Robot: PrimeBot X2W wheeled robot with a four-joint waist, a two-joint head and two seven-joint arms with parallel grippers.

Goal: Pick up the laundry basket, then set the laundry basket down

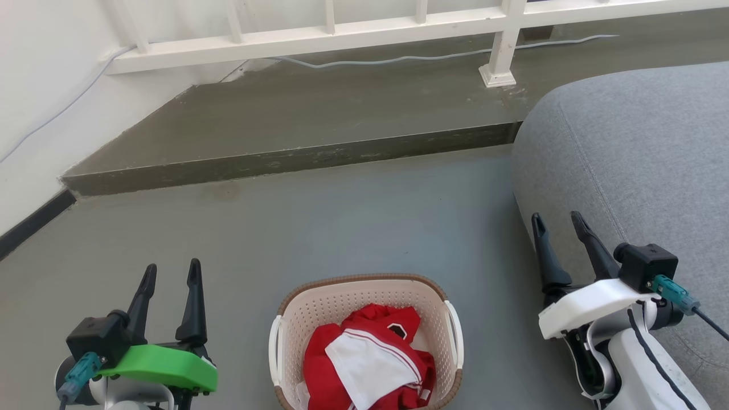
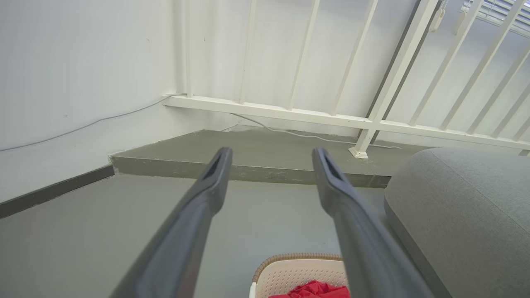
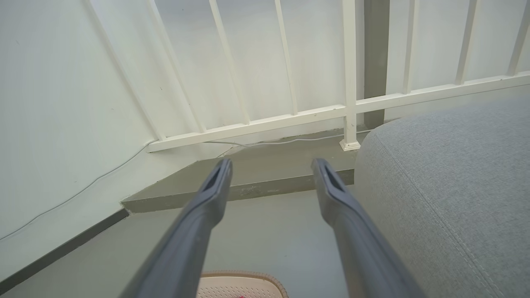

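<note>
Both left jaws and right jaws spread, empty; laundry basket (image 1: 353, 299) near edge cut off by frame.

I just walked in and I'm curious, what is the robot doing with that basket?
Nothing is being held right now. The laundry basket sits on the floor in front of the robot, with red and white clothes inside. The left pincer and the right pincer hang open on either side of it, touching neither handle. A grey cushion is beside the right one. The basket has not yet been picked up.
</note>
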